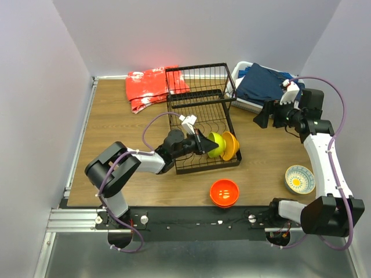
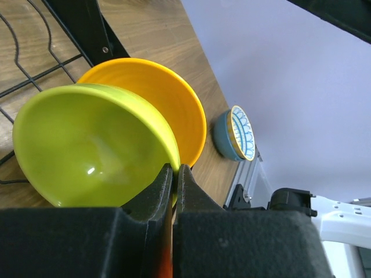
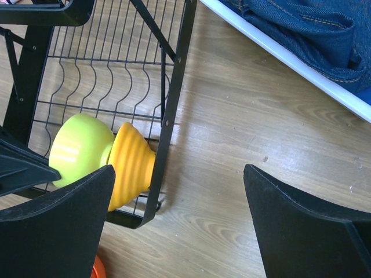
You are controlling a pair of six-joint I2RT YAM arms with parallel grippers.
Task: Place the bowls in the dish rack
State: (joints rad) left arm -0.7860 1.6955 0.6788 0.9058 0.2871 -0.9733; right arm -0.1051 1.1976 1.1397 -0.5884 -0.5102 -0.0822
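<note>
Lime green bowl (image 2: 87,145) and yellow-orange bowl (image 2: 168,98) stand on edge in the near right corner of the black wire dish rack (image 3: 175,81), the green one tucked against the open face of the orange one, both mouths turned toward the left arm. The left hand (image 2: 175,171) reaches in from the rack's near left side, and its fingers are drawn almost together, pinching the green bowl's rim. The red-orange bowl (image 1: 224,192) sits upright on the wooden worktop (image 1: 116,127) just in front of the rack, and the white bowl with blue pattern (image 1: 299,179) sits upright well off to the right. The right hand (image 3: 178,174) hangs over bare wood between the rack and a white basket (image 3: 278,53) of blue denim (image 3: 301,23), fingers spread wide and gripping nothing.
</note>
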